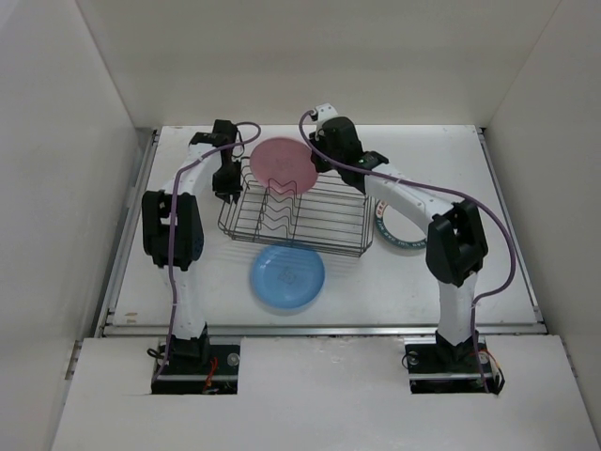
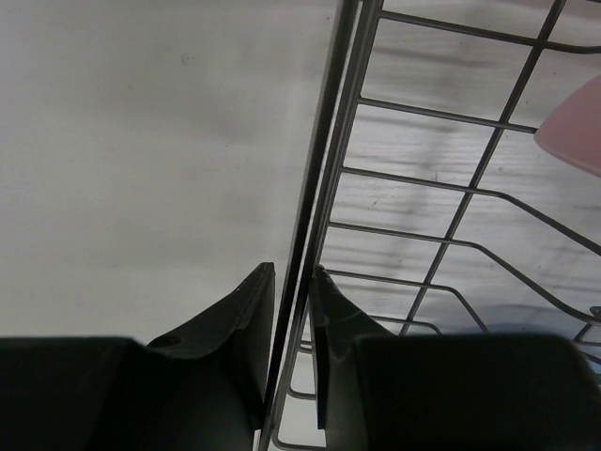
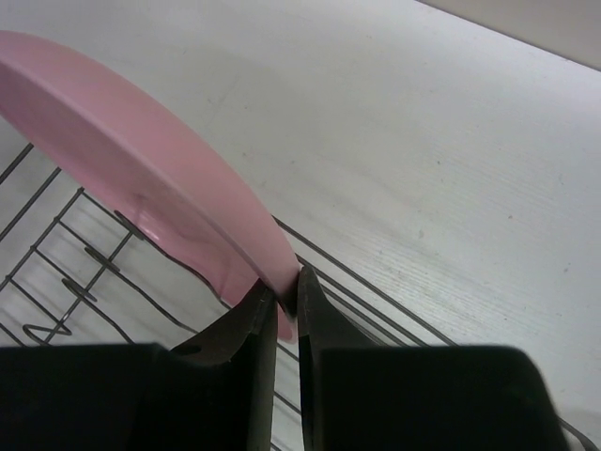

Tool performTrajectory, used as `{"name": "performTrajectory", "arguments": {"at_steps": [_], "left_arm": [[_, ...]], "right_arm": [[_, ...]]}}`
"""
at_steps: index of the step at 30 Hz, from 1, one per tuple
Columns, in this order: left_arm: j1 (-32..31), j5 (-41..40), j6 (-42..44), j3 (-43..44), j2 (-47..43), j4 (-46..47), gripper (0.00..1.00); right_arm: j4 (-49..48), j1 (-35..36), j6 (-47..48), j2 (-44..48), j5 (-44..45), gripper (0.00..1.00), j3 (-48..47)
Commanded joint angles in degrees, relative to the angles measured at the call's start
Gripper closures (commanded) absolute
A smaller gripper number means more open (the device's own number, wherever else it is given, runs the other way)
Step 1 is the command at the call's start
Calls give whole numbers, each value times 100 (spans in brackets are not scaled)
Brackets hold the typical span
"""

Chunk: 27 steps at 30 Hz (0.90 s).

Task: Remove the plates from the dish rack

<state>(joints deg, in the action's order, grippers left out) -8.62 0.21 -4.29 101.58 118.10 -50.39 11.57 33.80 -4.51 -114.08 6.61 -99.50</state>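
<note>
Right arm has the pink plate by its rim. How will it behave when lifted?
Probably stiff: the pink plate shows no sag though the right gripper pinches only its edge. The smooth rim may slip or pivot in so narrow a grip. The wire dish rack looks light and might shift; the left gripper clamps its rim.

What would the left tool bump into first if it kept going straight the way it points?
The left tool straddles the dish rack at its rim wire, so it would slide along that wire. It would then likely meet the white table just beyond, though depth is unclear.
</note>
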Motion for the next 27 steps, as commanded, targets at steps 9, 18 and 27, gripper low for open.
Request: {"name": "performTrajectory", "arguments": {"at_steps": [9,18,27], "left_arm": [[766,-171,-599,467,-52,-384,100],[827,321,-370,872,538,-761,100],[889,1156,-370,617,723,-814,100]], "right_arm": [[-1922,39,432,107,-335,100,-1528],[-2210,566,2103,-219,592,100,-1344],[-3248,1066,3192,-291,1562,100,-966]]}}
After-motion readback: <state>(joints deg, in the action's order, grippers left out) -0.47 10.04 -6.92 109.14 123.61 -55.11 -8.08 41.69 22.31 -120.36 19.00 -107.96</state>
